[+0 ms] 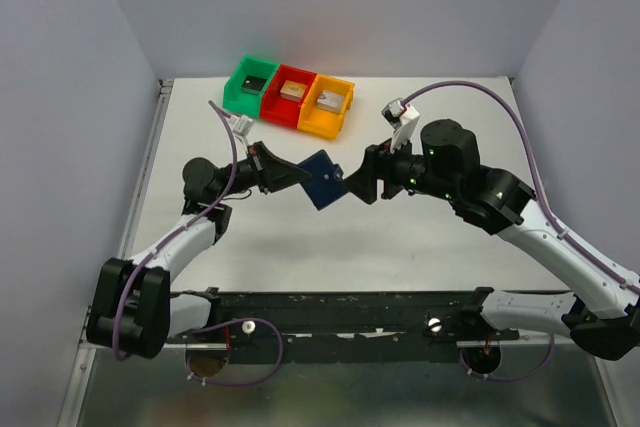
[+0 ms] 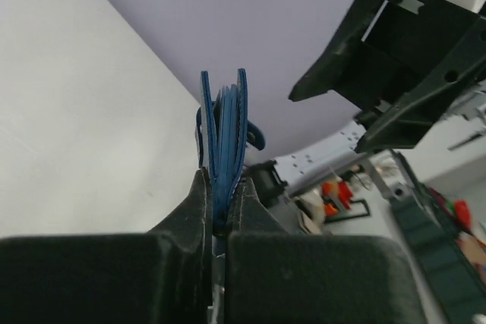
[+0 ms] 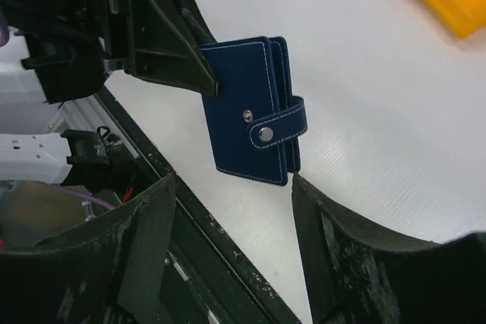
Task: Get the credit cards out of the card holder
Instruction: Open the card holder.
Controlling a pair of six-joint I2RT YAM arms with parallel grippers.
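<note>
The black, foam-padded left jaws [image 2: 220, 214] fill the bottom of their own wrist view. They are pressed almost together on the lower edge of the wallet [image 2: 223, 134], which stands edge-on from their tips. Only this view shows the wallet's thickness: two dark navy covers with several thin, lighter blue leaves packed between them. Whether cards sit among those leaves cannot be told.

The right wrist view shows the flat face instead. It is a navy rectangle of leather-like material with pale stitching along its border. A short strap [image 3: 281, 123] wraps round the free edge and is unfastened, with a metal snap at its end, and a second stud sits beside it. The left arm's black fingers pinch the wallet's upper left corner here.

The right jaws [image 3: 230, 186] stand wide open, their scuffed dark fingers rising on either side of the wallet's lower end. The tip of one finger comes right to the wallet's bottom corner, but contact cannot be judged.

From above, the wallet [image 1: 325, 179] hangs as a tilted diamond between the left jaws [image 1: 298, 175] and the right jaws [image 1: 352, 185], over the middle of the white surface [image 1: 400, 247]. Well behind it, by the back wall, stand a green bin [image 1: 238, 87], a red bin [image 1: 280, 107] and an orange bin [image 1: 318, 124], all of moulded plastic, touching in a row. Each holds a small block.
</note>
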